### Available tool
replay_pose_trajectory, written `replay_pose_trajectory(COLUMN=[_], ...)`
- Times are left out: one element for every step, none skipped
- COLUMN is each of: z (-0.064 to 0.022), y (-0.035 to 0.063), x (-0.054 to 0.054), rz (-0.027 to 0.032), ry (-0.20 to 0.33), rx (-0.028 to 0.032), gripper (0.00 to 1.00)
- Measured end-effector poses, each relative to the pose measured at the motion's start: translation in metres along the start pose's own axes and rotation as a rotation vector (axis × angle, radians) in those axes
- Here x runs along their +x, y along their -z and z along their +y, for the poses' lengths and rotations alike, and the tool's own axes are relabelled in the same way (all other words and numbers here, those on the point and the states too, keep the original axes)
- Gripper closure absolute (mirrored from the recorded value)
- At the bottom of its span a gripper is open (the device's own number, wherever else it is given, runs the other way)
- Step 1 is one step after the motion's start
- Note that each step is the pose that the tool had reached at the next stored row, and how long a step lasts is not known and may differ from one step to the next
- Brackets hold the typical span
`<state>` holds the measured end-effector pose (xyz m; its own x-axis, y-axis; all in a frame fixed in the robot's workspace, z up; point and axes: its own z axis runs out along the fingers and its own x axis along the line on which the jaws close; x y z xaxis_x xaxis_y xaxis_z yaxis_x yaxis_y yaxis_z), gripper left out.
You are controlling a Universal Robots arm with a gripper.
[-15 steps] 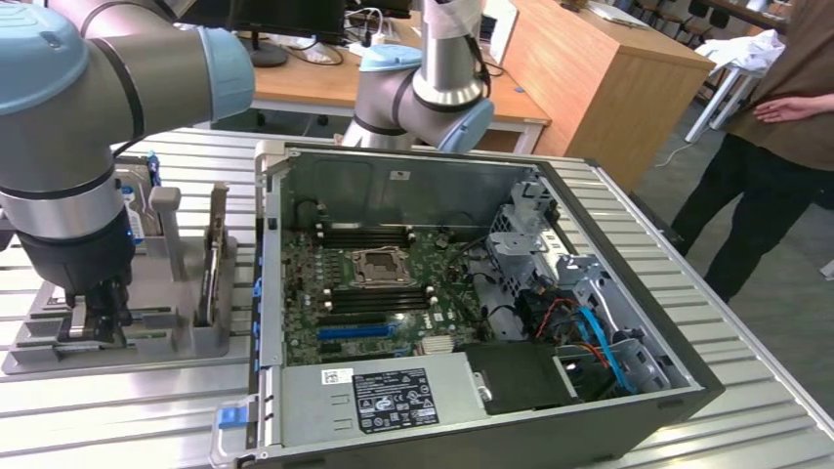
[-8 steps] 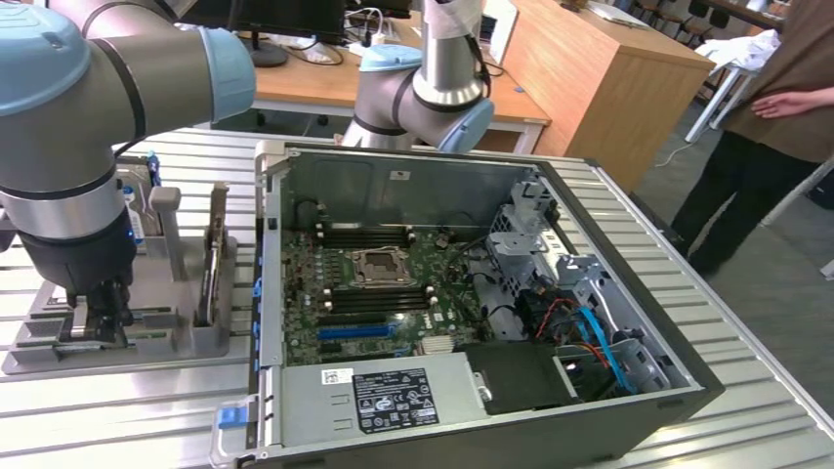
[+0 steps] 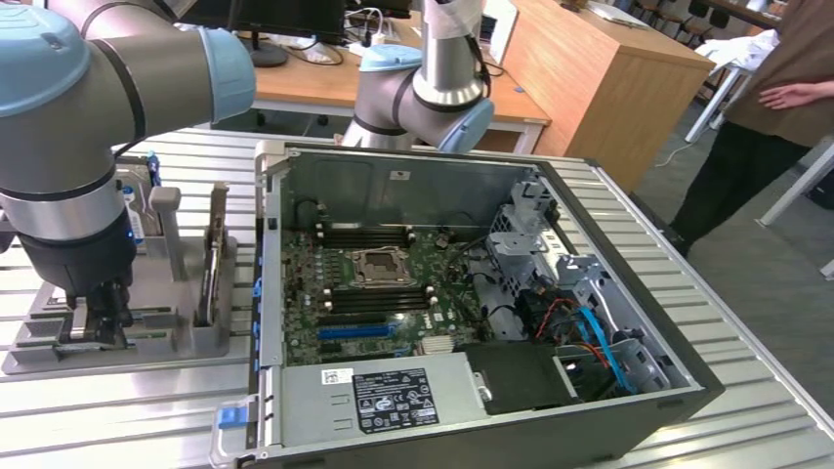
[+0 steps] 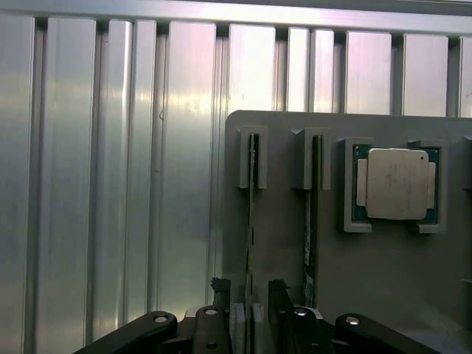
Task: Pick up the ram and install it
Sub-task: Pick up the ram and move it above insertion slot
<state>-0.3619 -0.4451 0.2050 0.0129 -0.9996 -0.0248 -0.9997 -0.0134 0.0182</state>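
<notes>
The pincer [image 3: 94, 327] is seen at the lower left of the exterior view, lowered onto a gray holder [image 3: 195, 337] that rests on the slatted aluminium surface [image 3: 117, 420]. In the wrist view the pincer [image 4: 249, 296] is placed over the ram [image 4: 251, 221]. Whether the ram has been clamped cannot be told.

The ram is stood on its long edge in the holder [image 4: 280, 243], so that only its thin upper edge is presented to the wrist camera. Its long axis is laid parallel to the grooves of the surface [image 4: 110, 184]. One end is seated in a small gray bracket [image 4: 251, 158], and the other end is pointed at the pincer and is covered by it.

A second memory stick [image 4: 313, 221] is held just beside it, on edge and parallel. A square silver processor [image 4: 397, 184] is set flat in a pocket next to that stick.

An open computer case [image 3: 391, 181] is laid on its side at the centre of the exterior view, near the holder. Its motherboard [image 3: 431, 337] is exposed, with a processor socket [image 3: 387, 266] between rows of dark memory slots [image 3: 365, 234]. A person [image 3: 769, 117] is seen at the upper right of the exterior view.
</notes>
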Motion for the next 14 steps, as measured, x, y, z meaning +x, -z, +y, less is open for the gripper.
replay_pose_trajectory(z=[0.0000, 0.0000, 0.0000, 0.0000, 0.0000, 0.0000, 0.0000, 0.0000, 0.0000, -0.0001, -0.0001, 0.0000, -0.0001, -0.0001], y=[0.0000, 0.0000, -0.0003, -0.0008, -0.0012, -0.0017, -0.0021, -0.0024, -0.0028, -0.0032, -0.0034, -0.0034, -0.0034, -0.0035], x=[0.0000, 0.0000, 0.0001, 0.0001, 0.0001, 0.0001, 0.0001, 0.0001, 0.0001, 0.0001, 0.0001, 0.0001, 0.0001, 0.0001], rz=[0.0000, 0.0000, 0.0000, 0.0000, 0.0000, 0.0001, 0.0000, 0.0001, 0.0001, 0.0001, 0.0001, 0.0001, 0.0002, 0.0001], ry=[0.000, 0.000, 0.000, 0.000, 0.000, 0.000, 0.000, 0.000, 0.000, 0.000, 0.000, 0.000, 0.000, 0.000], rx=[-0.0001, 0.0000, 0.0000, 0.0000, -0.0001, -0.0001, -0.0001, -0.0002, -0.0001, -0.0001, 0.0000, -0.0002, -0.0002, -0.0001], gripper=[0.65, 0.65, 0.65, 0.65, 0.65, 0.65, 0.65, 0.65, 0.65, 0.65, 0.65, 0.65, 0.65, 0.65])
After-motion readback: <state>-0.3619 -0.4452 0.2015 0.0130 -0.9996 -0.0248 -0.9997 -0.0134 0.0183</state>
